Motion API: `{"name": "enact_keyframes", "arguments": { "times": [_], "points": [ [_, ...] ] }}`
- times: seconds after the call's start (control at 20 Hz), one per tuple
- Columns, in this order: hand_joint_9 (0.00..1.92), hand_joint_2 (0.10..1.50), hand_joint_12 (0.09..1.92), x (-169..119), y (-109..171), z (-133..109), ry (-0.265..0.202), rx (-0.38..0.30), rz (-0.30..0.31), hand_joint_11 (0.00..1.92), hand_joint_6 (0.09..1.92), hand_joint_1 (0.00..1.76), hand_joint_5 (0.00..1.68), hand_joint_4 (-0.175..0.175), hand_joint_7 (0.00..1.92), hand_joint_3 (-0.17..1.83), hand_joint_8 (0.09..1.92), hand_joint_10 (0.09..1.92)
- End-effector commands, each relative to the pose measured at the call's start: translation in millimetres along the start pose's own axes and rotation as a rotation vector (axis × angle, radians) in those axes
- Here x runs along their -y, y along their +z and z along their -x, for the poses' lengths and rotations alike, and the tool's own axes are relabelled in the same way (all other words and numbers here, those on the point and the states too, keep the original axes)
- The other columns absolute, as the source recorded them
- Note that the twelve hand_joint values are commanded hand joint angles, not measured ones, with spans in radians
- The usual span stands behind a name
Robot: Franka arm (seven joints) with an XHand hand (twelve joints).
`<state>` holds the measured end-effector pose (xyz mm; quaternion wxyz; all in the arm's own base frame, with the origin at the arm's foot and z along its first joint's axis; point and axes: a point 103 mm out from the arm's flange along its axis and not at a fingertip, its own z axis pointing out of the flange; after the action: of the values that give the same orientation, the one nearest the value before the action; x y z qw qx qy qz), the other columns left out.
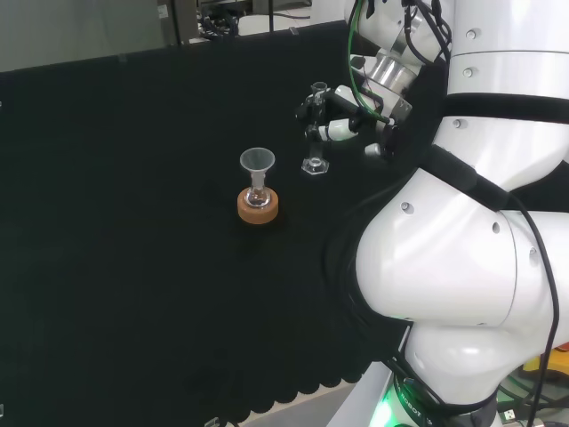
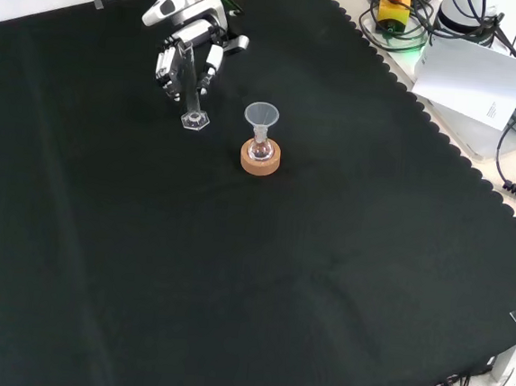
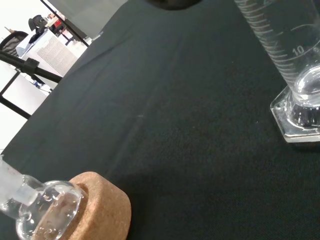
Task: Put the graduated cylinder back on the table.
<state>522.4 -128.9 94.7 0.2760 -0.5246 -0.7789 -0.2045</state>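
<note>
Front view – funnel [image 2: 262, 115] on flask [image 2: 260, 148] in cork ring [image 2: 261, 159] beside graduated cylinder [image 2: 192, 97]

On the black surface [image 2: 259, 283] I counted one graduated cylinder [image 2: 192, 92], one small flask [image 2: 260, 147], one funnel [image 2: 261, 116] sitting in its neck, and one cork ring [image 2: 261, 158] beneath. One hand [image 2: 187, 56] was there too.

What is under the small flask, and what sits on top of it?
The flask sits in a cork ring on the black cloth, with a clear funnel in its neck. The cloth beneath the ring is covered.
</note>
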Motion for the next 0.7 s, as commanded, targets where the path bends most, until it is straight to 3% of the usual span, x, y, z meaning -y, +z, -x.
{"name": "enact_keyframes", "arguments": {
  "times": [0.05,0.35,0.7],
  "points": [
    [1.03,0.95,1.22,0,-1,0,0.007,-0.001,-0.003,0.61,0.58,0.93,0.45,-0.073,0.59,-0.17,0.64,0.09],
    [0.77,0.91,1.39,1,-7,1,0.022,0.002,0.014,0.25,0.41,0.84,0.37,-0.066,0.31,-0.17,0.67,0.09],
    [0.68,0.91,1.45,12,-28,-1,0.04,0.033,0.046,0.13,0.25,0.82,0.35,-0.068,0.2,-0.17,0.69,0.09]
  ]
}}
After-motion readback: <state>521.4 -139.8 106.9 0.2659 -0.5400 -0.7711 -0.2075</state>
